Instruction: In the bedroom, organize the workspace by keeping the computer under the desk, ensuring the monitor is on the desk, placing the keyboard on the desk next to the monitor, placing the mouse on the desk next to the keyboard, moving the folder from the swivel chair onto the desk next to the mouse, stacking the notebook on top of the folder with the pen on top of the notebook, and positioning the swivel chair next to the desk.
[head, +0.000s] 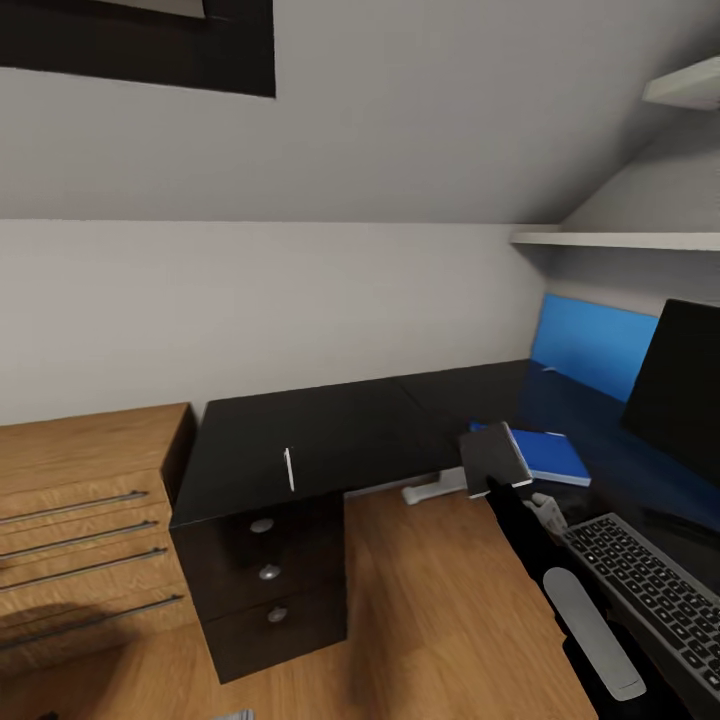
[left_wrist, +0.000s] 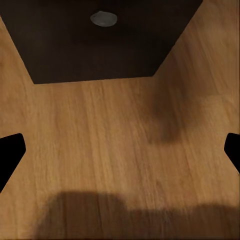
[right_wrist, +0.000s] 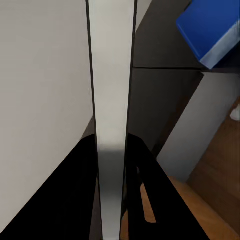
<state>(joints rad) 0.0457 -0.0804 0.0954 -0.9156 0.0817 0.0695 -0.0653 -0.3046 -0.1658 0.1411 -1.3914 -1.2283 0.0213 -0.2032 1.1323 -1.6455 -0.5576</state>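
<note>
The notebook (head: 492, 458) is pinched edge-on by the right gripper (head: 503, 487), held above the desk (head: 340, 435) edge, the folder (head: 548, 455) just at its 3 o'clock. The left gripper (left_wrist: 120, 150) is spread over floor. The pen (head: 289, 469) lies at 9 o'clock.

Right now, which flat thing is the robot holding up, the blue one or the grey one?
The grey notebook, pinched in the right tool above the desk edge. The blue folder lies flat on the desk.

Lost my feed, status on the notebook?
Right hand shut on notebook, held beside folder. Left hand open over floor. Pen on desk.
</note>
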